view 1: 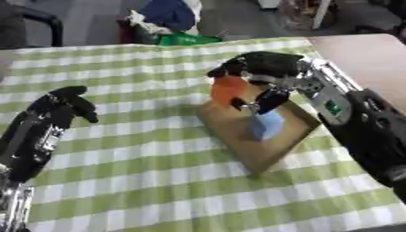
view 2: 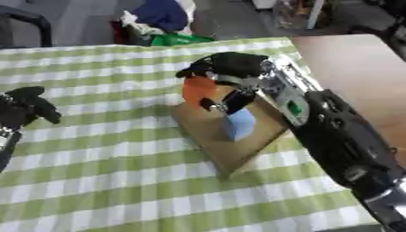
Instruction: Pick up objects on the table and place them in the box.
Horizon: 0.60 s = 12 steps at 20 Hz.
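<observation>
arms: black shells, silver joints | right forearm (view 1: 337, 106): small green mark | robot hand (view 1: 266, 68): black

A matt checked cloth (view 1: 142, 172) is covering the table; the brown box (view 1: 238, 136) is looking like plain matt cardboard.

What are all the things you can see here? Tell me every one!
Tablecloth: one, green and white checks, covering the table.
Box: one, brown cardboard, right side of the cloth.
Blue block: one, light blue, inside the box.
Orange object: one, orange, at the box's far edge, in the right hand.
Bare tabletop: one, brownish, far right.
Pile of things: blue, white and green, behind the table.
Left hand: one, black, at the left, holding nothing.
Right hand: one, black, fingers curled round the orange object.
</observation>
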### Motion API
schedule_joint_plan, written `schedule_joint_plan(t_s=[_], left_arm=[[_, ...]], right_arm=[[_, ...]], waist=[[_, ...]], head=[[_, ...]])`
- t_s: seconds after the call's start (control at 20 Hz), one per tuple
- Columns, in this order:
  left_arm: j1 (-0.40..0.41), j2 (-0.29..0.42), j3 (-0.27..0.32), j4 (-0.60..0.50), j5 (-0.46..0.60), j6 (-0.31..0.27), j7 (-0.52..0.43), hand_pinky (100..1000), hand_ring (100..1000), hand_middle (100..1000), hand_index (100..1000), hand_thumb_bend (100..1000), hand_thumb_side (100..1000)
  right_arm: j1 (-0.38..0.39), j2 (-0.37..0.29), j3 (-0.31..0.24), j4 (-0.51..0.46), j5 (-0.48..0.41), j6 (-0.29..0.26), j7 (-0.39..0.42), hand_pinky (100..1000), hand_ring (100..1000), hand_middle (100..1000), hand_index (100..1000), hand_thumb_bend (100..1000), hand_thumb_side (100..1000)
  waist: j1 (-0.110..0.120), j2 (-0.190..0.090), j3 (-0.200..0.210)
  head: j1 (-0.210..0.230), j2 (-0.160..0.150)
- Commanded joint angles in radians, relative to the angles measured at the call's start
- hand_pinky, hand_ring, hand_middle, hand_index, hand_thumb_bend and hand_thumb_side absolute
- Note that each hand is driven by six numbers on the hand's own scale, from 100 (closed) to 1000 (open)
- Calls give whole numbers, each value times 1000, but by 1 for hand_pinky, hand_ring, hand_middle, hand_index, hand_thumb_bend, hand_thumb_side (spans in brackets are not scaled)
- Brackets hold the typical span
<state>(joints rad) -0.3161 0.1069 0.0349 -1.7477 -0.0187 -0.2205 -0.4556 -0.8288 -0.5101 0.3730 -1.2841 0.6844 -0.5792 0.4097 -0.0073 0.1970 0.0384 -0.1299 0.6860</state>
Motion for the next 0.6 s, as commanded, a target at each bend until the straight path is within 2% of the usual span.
schedule_joint_plan(t_s=[0.05, 0.25, 0.45, 0.5, 0.55, 0.6], left_arm=[[-8, 14, 6, -21, -5, -2, 4, 700, 560, 587, 837, 185, 701], [-8, 14, 6, -21, -4, -2, 3, 700, 560, 588, 837, 185, 701], [-10, 10, 4, -24, -4, -1, 2, 700, 560, 588, 837, 186, 702], [-10, 10, 4, -24, -4, -1, 1, 700, 560, 588, 837, 187, 703], [-10, 9, 4, -24, -4, -1, 1, 699, 560, 588, 837, 183, 705], [-10, 9, 4, -24, -4, -1, 1, 699, 560, 588, 837, 187, 703]], right_arm=[[-6, -37, -2, -37, -49, 21, 41, 858, 812, 536, 987, 100, 130], [9, -33, 2, -36, -59, 30, 65, 862, 816, 615, 1000, 100, 135], [15, -12, 4, -18, -39, 28, 56, 863, 821, 681, 1000, 100, 138], [18, -7, 4, -8, -27, 27, 52, 866, 829, 739, 1000, 100, 142], [20, -3, 2, 3, -14, 26, 47, 868, 832, 765, 1000, 100, 108], [23, 1, 0, 15, 0, 25, 40, 870, 836, 795, 1000, 100, 175]], waist=[[4, -15, -2], [5, -13, -6], [6, -9, -5], [7, -9, -5], [7, -8, -4], [8, -8, -4]], head=[[4, 3], [7, 1], [9, -5], [9, -6], [9, -6], [9, -6]])
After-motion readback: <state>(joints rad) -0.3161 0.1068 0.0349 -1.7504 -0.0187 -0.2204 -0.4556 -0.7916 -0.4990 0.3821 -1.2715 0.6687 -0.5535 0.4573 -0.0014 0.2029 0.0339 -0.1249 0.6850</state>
